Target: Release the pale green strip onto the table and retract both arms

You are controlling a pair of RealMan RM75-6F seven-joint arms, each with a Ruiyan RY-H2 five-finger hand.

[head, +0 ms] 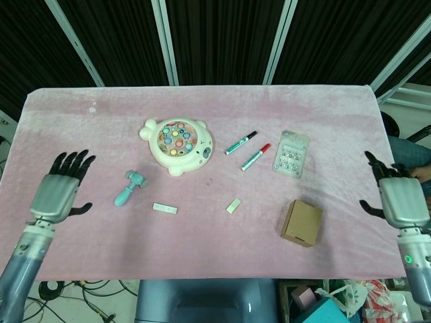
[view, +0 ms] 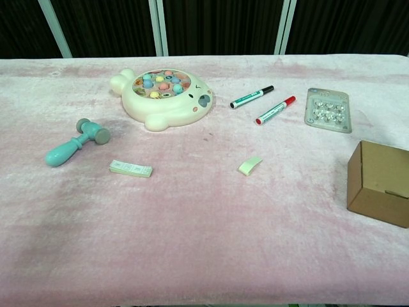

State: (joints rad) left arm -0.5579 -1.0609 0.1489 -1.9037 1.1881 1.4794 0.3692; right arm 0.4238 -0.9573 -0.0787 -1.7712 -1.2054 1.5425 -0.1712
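Two pale green strips lie loose on the pink table. A flat one (head: 165, 208) (view: 131, 169) rests left of centre. A shorter, curled one (head: 234, 206) (view: 250, 165) sits near the middle. My left hand (head: 59, 189) hovers at the far left edge of the head view, fingers spread and holding nothing. At the far right edge my right hand (head: 398, 196) is likewise spread and empty. Neither hand shows in the chest view. Both are far from the strips.
A cream fish-shaped toy (head: 178, 144) (view: 165, 97) sits at the back. A teal toy hammer (head: 128, 190) (view: 73, 144) lies left. Green marker (head: 240, 142) (view: 252, 96), red marker (head: 256, 156) (view: 276, 110), a blister pack (head: 291, 153) (view: 328, 109) and a cardboard box (head: 301, 223) (view: 382, 181) occupy the right.
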